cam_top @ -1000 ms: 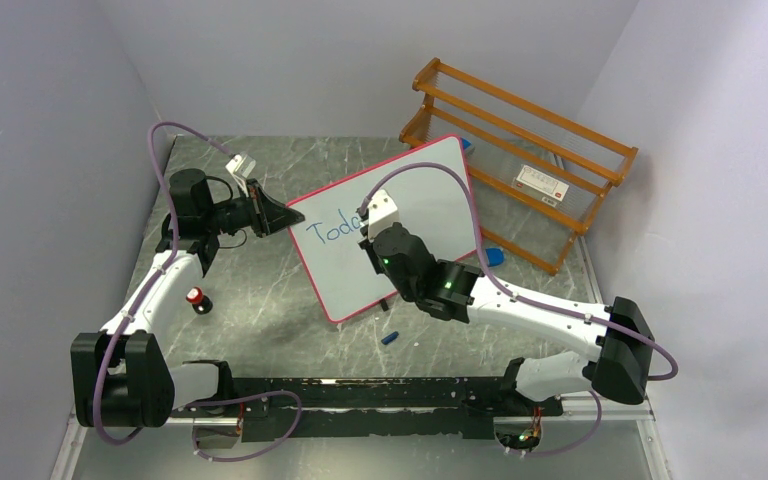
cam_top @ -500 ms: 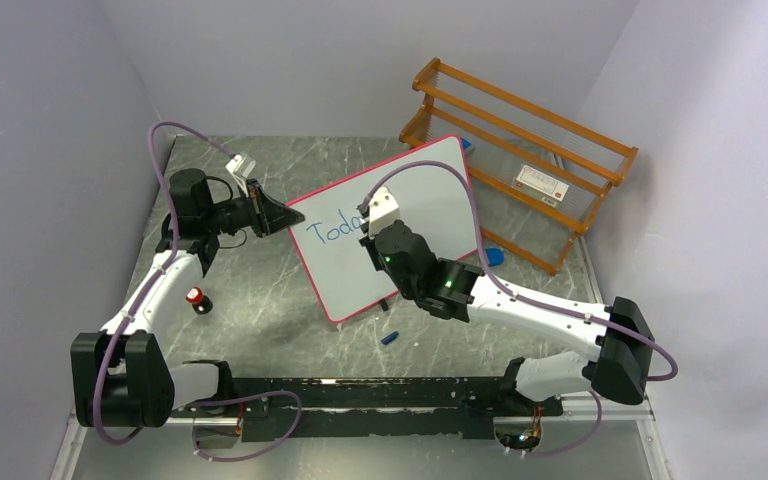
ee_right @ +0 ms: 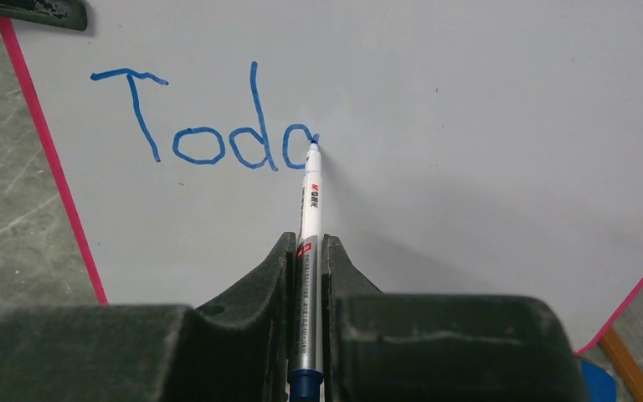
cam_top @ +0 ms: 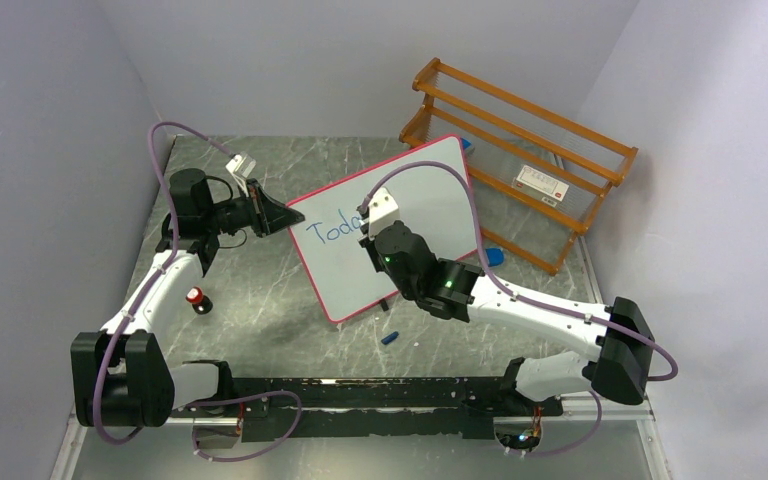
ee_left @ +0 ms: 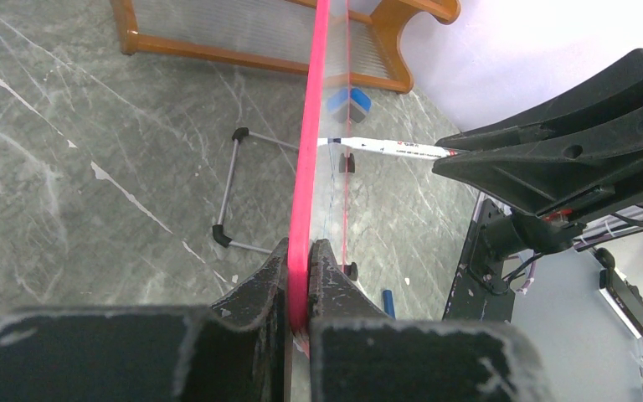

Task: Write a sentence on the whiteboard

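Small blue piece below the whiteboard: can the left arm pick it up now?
Probably not: the left gripper is shut on the whiteboard rim and would have to let go before reaching the blue piece.

Sentence "Toda" on whiteboard, marker lbl illegible

One whiteboard, four blue letters on it, one marker touching it. Two grippers: left gripper, right gripper. One wooden rack behind it, one blue cap before it, one red-capped object to its left.
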{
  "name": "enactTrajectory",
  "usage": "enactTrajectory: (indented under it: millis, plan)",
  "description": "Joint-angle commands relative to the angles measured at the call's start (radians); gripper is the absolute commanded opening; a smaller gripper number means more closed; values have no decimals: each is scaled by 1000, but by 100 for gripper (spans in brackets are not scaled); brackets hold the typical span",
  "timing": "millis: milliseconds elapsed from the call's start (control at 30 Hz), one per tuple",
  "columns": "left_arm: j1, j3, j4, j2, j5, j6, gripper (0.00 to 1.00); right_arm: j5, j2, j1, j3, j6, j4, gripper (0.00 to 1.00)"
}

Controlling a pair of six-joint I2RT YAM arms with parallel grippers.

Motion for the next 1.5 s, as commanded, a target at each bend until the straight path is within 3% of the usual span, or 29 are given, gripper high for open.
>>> enactTrajectory:
  millis: [0,567,1467]
  plan:
    - [-35,-23,-96,33,-35,135,5,-2,-26,-7,-18,16,-27,0]
    - [-36,-22,-98,33,-39,136,5,36,-45,-7,-47,20,-24,0]
    - [-36,-21,-105,36,-39,142,5,-52,-33,-52,0,-14,40,0]
